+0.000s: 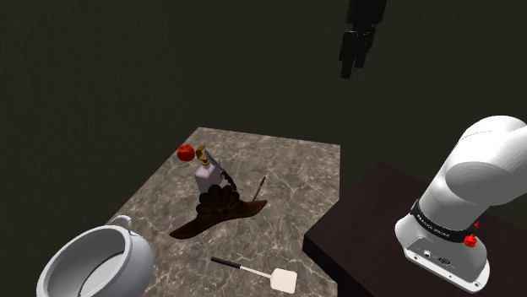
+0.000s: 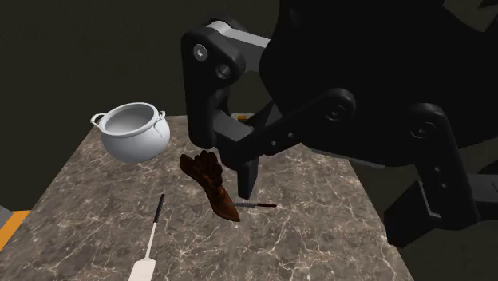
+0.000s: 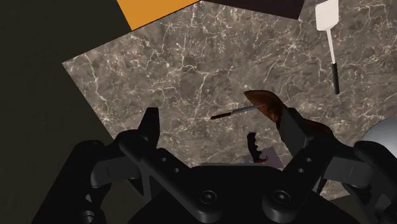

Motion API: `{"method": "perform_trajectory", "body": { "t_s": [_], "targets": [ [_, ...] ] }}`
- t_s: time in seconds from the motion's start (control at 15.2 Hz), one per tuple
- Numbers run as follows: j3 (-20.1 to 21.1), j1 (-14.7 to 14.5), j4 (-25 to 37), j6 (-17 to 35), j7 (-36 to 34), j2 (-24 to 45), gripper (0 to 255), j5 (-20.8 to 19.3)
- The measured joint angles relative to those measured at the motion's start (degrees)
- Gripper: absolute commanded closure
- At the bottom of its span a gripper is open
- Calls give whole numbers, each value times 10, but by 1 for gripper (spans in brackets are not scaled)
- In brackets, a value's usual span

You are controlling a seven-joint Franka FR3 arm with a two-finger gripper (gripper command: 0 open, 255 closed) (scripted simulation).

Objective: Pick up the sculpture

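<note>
Gripper (image 3: 222, 126): hanging above the bench (image 3: 159, 63), fingers standing apart, clasping nothing.
Sculpture (image 3: 266, 105): dark brown, lying on the bench, showing just beside one finger and not between the pair.
Axis: running lengthwise, one end nearing the thin stick (image 3: 234, 112).
Move, likely: shifting sideways before descending.

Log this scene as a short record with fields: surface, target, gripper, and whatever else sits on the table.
surface: marble-patterned table
target: brown sculpture, mid-table, not held
gripper: gripper open, above the table, apart from the sculpture, holding nothing
beside target: pale bottle with gold cap; small red round thing; thin dark stick
elsewhere on table: white pot at a corner; spatula with white head and black handle
robot base: white arm on a dark stand
</note>
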State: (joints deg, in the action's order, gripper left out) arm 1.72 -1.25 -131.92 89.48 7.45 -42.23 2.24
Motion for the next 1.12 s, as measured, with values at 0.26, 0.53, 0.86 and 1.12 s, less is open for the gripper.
{"method": "perform_trajectory", "body": {
  "t_s": [0.26, 0.53, 0.86, 1.12],
  "targets": [
    [6, -7, -7, 31, 6, 29, 0, 5],
    [16, -20, -19, 92, 17, 87, 0, 13],
    [34, -37, -6, 165, 27, 183, 0, 23],
    [47, -49, 5, 217, 37, 253, 0, 27]
  ]
}}
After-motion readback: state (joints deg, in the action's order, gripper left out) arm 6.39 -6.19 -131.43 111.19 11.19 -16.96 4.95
